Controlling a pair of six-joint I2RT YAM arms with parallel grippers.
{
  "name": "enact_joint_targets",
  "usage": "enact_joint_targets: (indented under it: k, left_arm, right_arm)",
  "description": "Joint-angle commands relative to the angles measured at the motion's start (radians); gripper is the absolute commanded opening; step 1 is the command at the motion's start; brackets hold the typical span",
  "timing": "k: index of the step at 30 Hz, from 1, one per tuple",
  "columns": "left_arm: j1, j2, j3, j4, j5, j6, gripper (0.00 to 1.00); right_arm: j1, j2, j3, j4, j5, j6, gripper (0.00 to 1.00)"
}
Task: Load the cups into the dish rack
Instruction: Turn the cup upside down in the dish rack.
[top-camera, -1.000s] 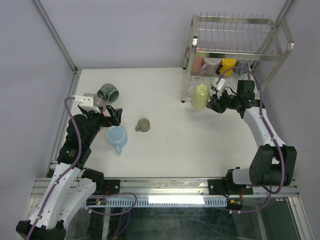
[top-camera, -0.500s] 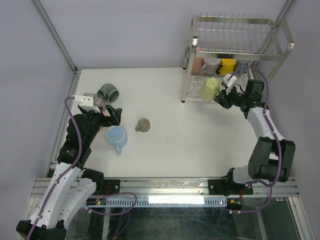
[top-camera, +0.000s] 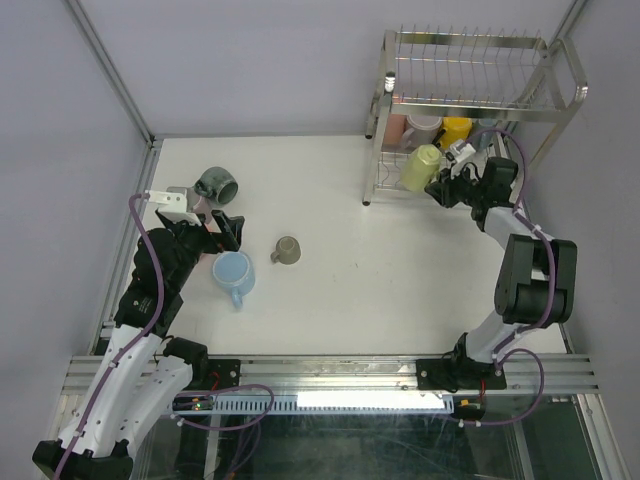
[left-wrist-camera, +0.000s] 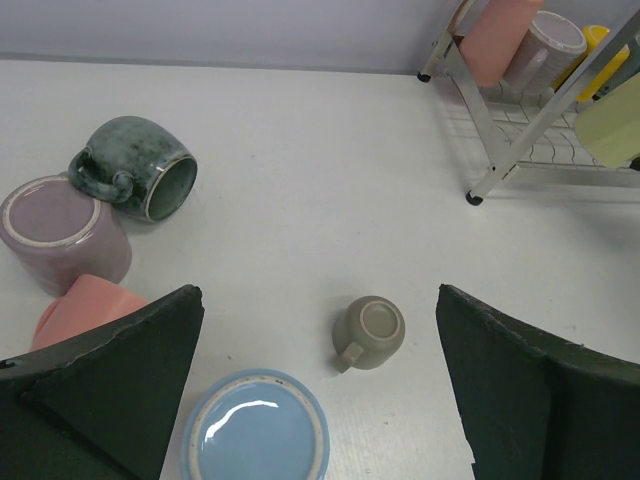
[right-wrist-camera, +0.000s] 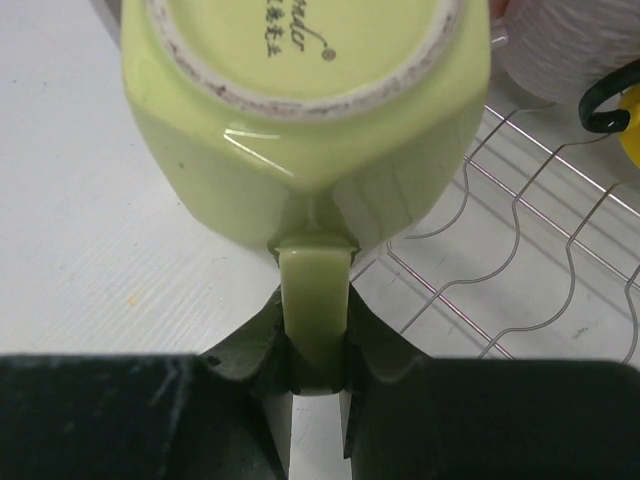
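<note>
Cups are split between two places. A salmon pink cup (top-camera: 396, 125), a mauve cup (top-camera: 422, 128) and a yellow cup (top-camera: 456, 130) already sit on the lower shelf of the dish rack (top-camera: 465, 113). Well apart from the rack, a dark grey-green cup (left-wrist-camera: 135, 180), a second mauve cup (left-wrist-camera: 60, 230), a second salmon pink cup (left-wrist-camera: 85, 310), a taupe cup (left-wrist-camera: 368, 333) and a light blue cup (left-wrist-camera: 255, 435) wait on the table. The step in hand is loading. The right gripper (right-wrist-camera: 315, 340) pinches the handle of the pale yellow-green cup (right-wrist-camera: 300, 100), holding it tilted at the rack's front edge, over the start of the wavy wire. It may already touch the wire, though neither view settles that. The next move calls for easing it inward past the front post, setting it down in front of the loaded cups, then letting go. The left gripper (top-camera: 226, 230) hangs spread wide above the light blue cup, far from the rack.
</note>
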Motion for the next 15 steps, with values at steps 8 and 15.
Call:
enact_joint_targets:
  k: [8,15]
  left_arm:
    - [0.018,0.003,-0.001,0.002,-0.024,0.011,0.99]
    - [0.020,0.004,-0.001,0.004,-0.023,0.013,0.99]
  right_arm:
    - [0.085,0.106,0.071,0.373,0.127,0.120,0.00]
    - [0.111,0.172,0.113,0.413,0.161,0.155,0.00]
